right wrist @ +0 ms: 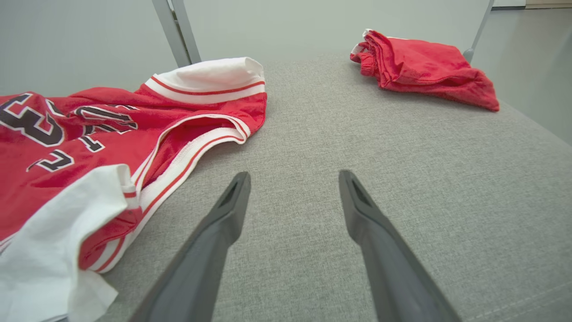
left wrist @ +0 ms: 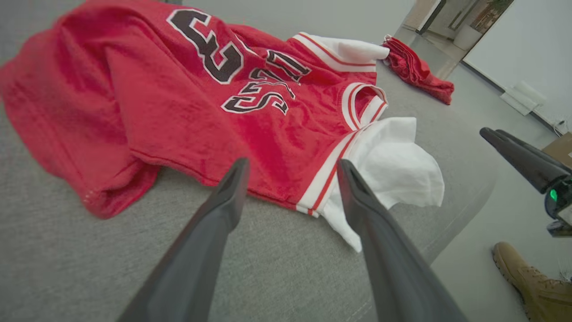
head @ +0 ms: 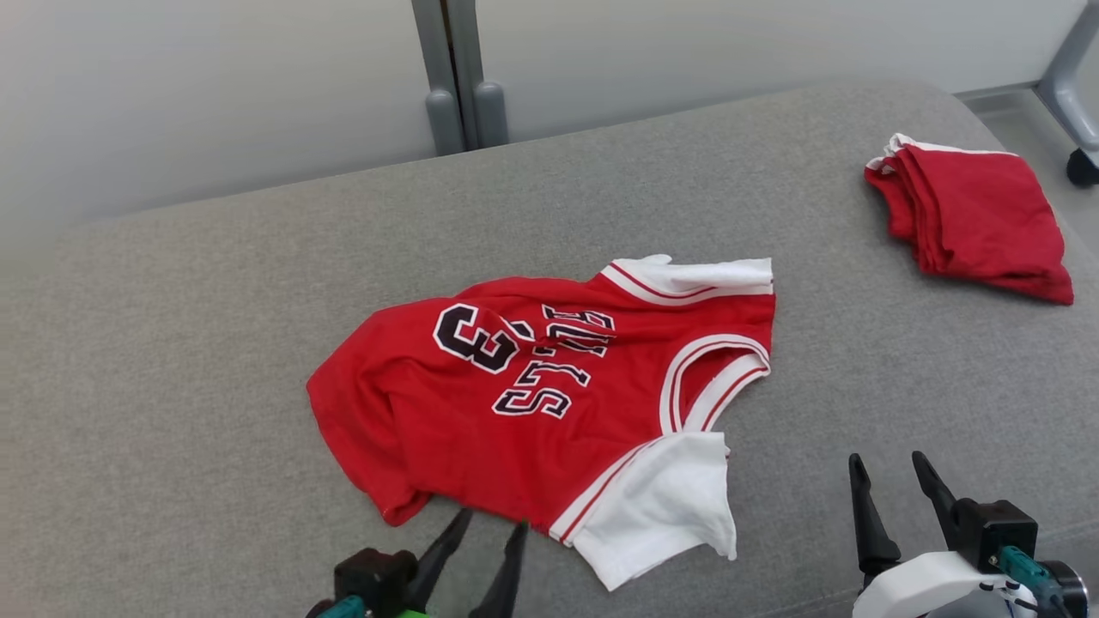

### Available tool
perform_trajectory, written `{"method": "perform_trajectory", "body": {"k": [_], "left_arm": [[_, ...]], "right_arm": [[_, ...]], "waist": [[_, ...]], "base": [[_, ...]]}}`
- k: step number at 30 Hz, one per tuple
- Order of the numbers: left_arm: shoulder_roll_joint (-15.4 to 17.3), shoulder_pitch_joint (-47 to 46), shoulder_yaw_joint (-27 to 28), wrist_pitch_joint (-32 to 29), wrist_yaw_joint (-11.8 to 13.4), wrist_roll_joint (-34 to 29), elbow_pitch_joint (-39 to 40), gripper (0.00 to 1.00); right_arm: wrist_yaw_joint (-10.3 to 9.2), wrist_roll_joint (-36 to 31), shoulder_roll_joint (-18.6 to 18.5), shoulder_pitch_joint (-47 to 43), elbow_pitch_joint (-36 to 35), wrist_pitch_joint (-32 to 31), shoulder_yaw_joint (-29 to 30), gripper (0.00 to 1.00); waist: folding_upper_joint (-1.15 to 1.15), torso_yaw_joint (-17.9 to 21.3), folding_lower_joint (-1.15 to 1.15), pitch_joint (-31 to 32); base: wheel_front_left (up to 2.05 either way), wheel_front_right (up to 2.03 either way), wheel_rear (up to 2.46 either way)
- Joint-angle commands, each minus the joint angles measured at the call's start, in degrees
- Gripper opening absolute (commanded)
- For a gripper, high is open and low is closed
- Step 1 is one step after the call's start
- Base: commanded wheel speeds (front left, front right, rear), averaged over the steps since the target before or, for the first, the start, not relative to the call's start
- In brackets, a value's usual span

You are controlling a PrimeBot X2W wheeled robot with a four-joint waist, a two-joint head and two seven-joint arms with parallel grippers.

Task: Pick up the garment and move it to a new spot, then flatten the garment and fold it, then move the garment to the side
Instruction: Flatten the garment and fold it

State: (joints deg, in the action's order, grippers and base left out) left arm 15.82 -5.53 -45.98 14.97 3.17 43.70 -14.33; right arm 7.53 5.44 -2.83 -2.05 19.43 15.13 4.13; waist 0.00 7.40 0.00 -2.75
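Note:
The garment (head: 549, 403) is a red jersey with white sleeves and dark lettering, lying rumpled in the middle of the grey cushion (head: 172, 360). It also shows in the left wrist view as the garment (left wrist: 187, 103) and in the right wrist view as the garment (right wrist: 89, 152). My left gripper (head: 491, 524) stands open just short of the garment's near hem, and in its own view the left gripper (left wrist: 292, 167) has nothing between its fingers. Open and empty, my right gripper (head: 889, 463) hovers right of the white sleeve; in its own view the right gripper (right wrist: 292, 179) is over bare cushion.
A second red garment (head: 974, 219), folded, lies at the cushion's far right, seen again as the folded red garment (right wrist: 424, 67). A grey post (head: 455, 77) rises behind the cushion. A person's tan boot (left wrist: 532, 281) stands on the floor beyond the cushion's near edge. A chair caster (head: 1082, 167) is at right.

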Motion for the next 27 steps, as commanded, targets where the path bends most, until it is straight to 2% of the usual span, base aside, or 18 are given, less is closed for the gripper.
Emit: {"method": "perform_trajectory", "body": {"k": [1,8,12,22,27], "left_arm": [[0.0,2.3,2.7,0.2,1.1,-1.7,1.7,1.00],[-2.6,10.8,16.3,0.2,5.0,-12.2,8.4,1.00],[-5.2,14.8,23.8,0.2,5.7,-17.2,10.3,1.00],[-10.8,20.5,36.9,0.2,1.2,-27.2,11.7,1.00],[-12.4,21.0,41.4,0.2,-2.6,-29.6,12.0,1.00]], "right_arm": [[-0.09,-0.7,-0.1,-0.8,-0.7,0.0,0.2,1.00],[-0.09,-2.4,-0.1,-1.1,-3.9,0.0,0.4,1.00],[-0.09,-2.8,-0.1,-1.4,-4.9,0.0,0.3,1.00],[-0.09,-2.6,-0.1,-3.7,-2.8,0.0,0.7,1.00],[-0.09,-2.6,-0.1,-3.9,-1.8,0.0,-0.2,1.00]], "waist": [[0.00,-2.1,0.00,1.9],[0.00,-5.2,0.00,3.8],[0.00,-7.0,0.00,4.7],[0.00,-10.2,0.00,6.5],[0.00,-10.8,0.00,6.2]], "base": [[0.00,0.00,0.00],[0.00,0.00,0.00],[0.00,0.00,0.00],[0.00,0.00,0.00],[0.00,0.00,0.00]]}}
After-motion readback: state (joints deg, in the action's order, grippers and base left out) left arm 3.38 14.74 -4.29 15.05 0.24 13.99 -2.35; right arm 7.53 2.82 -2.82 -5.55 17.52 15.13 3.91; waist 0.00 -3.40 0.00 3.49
